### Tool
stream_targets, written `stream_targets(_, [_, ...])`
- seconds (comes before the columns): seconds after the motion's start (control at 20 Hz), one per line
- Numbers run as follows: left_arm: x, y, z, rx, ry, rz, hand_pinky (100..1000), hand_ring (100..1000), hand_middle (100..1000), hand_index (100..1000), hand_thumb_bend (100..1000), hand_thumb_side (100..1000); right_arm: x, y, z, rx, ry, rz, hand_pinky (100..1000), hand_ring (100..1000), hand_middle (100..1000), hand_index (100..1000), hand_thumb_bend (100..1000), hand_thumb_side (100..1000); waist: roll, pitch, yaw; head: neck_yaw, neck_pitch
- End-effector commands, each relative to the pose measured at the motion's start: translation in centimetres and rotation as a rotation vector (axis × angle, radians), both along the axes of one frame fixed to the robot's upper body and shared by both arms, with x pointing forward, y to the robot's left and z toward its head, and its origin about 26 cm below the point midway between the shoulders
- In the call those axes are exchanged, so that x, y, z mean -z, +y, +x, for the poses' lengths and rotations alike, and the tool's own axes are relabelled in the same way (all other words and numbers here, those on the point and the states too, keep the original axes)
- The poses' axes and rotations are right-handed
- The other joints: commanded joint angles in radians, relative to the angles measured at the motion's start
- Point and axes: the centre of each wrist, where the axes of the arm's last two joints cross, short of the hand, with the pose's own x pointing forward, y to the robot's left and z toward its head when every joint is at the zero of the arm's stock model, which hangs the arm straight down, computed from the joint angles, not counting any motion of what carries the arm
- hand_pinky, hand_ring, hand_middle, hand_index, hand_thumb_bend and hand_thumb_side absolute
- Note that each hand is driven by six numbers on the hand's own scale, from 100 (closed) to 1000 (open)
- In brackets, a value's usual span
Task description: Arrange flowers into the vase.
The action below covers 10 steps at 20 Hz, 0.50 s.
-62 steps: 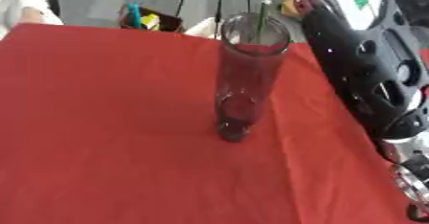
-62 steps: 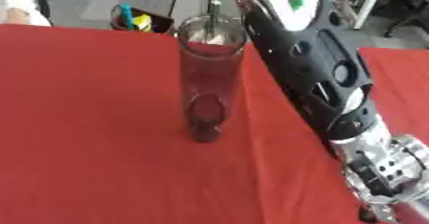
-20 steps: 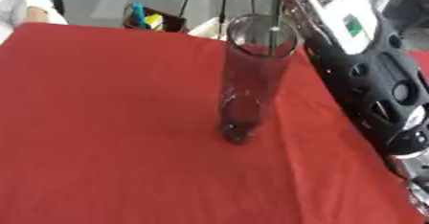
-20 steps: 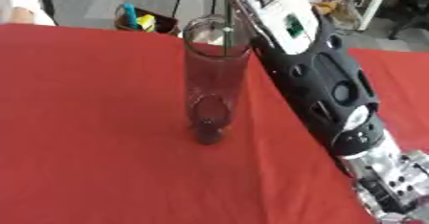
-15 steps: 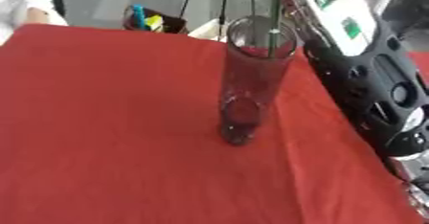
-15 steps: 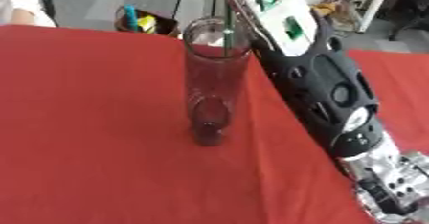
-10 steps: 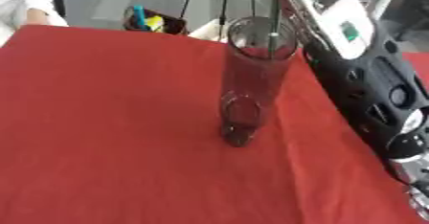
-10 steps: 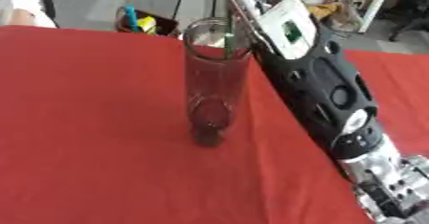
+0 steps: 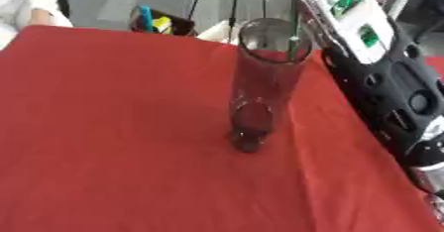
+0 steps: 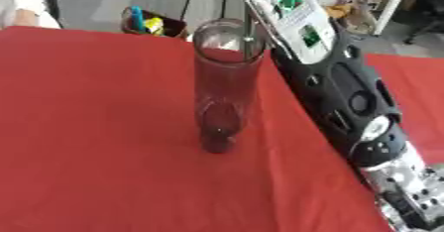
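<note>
A tall clear glass vase (image 9: 260, 85) stands upright on the red tablecloth (image 9: 104, 127), near the middle of the table. A thin green stem (image 10: 248, 30) comes down from above the picture into the vase's mouth, close to its right rim. My right forearm (image 10: 347, 92), black with a white, green-labelled panel by the wrist, rises from the lower right past the right side of the vase. It runs out of the top edge, so the right hand itself is hidden. No flower head shows. My left hand appears in neither view.
Behind the table's far edge sits a dark holder (image 9: 154, 23) with blue and yellow items, with thin black stand legs (image 9: 234, 0) beside it. A person's white sleeve (image 9: 30, 0) shows at the far left corner. Red cloth stretches wide to the vase's left.
Over three seconds my right forearm has moved down a little beside the vase. The vase has stayed in place and upright.
</note>
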Motion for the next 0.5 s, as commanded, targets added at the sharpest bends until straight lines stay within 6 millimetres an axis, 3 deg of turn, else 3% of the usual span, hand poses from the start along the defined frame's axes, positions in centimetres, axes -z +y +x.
stream_targets(0.05, [-0.73,0.04,-0.31,0.0,-0.023,0.019,727,861,854,960,100,984,-1.27,-1.1,-0.25,0.037,-0.025,-0.036,752,451,462,193,100,718,0.005,-0.023,-0.002,0.004,-0.007])
stream_targets(0.2, [-0.74,0.02,-0.3,0.0,-0.024,0.019,727,861,854,960,100,982,-1.32,-1.21,-0.29,0.038,-0.012,-0.046,754,455,466,241,100,720,0.004,-0.023,-0.004,0.005,-0.008])
stream_targets(0.5, [-0.74,-0.11,-0.26,0.007,-0.023,0.021,727,862,855,961,100,982,-1.49,-0.77,-0.31,-0.005,0.012,0.01,758,461,465,241,100,708,0.004,-0.019,-0.001,0.002,-0.012])
